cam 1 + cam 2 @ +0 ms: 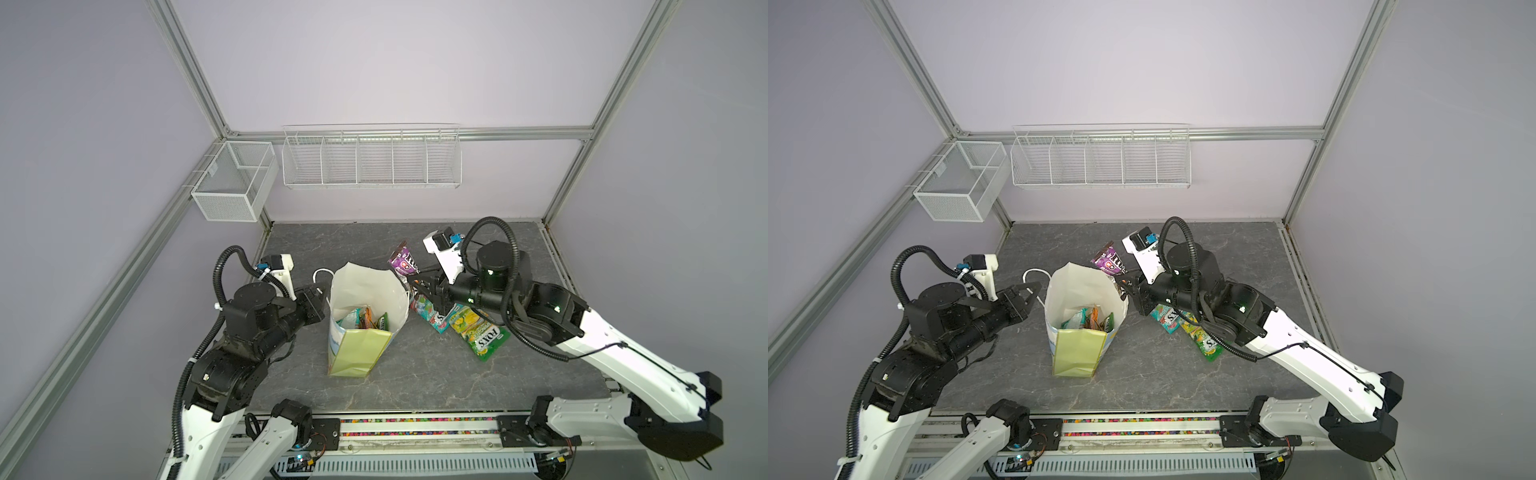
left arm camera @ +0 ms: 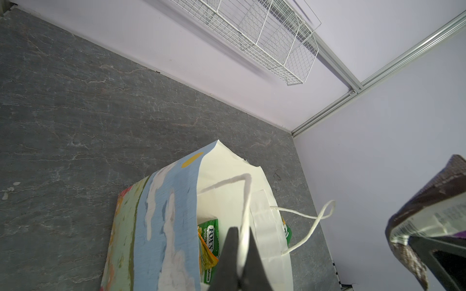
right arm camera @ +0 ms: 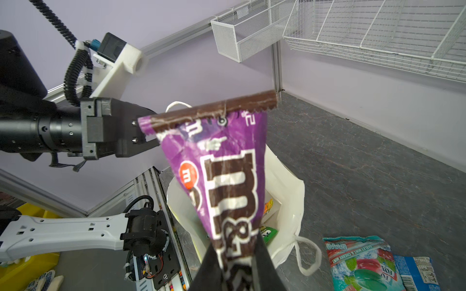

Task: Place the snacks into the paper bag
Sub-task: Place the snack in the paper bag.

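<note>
The paper bag (image 1: 360, 353) (image 1: 1077, 353) stands open in the middle of the table, white inside, and several snacks (image 1: 365, 320) (image 1: 1089, 319) lie at its bottom. My left gripper (image 1: 321, 291) (image 2: 242, 229) is shut on the bag's white cord handle (image 2: 244, 201) at its left rim. My right gripper (image 1: 416, 279) (image 3: 237, 254) is shut on a purple snack packet (image 1: 404, 262) (image 3: 227, 176), which it holds up by the bag's far right rim. A teal packet (image 1: 428, 316) (image 3: 360, 262) and a yellow-green FOX'S packet (image 1: 478, 332) lie on the table under the right arm, with a blue packet (image 3: 418, 273) beside them.
A long white wire basket (image 1: 372, 160) hangs on the back wall. A mesh basket (image 1: 232, 183) hangs on the left frame. The bag's other cord handle (image 3: 306, 254) hangs loose outside its right face. Metal frame posts stand at the table's corners.
</note>
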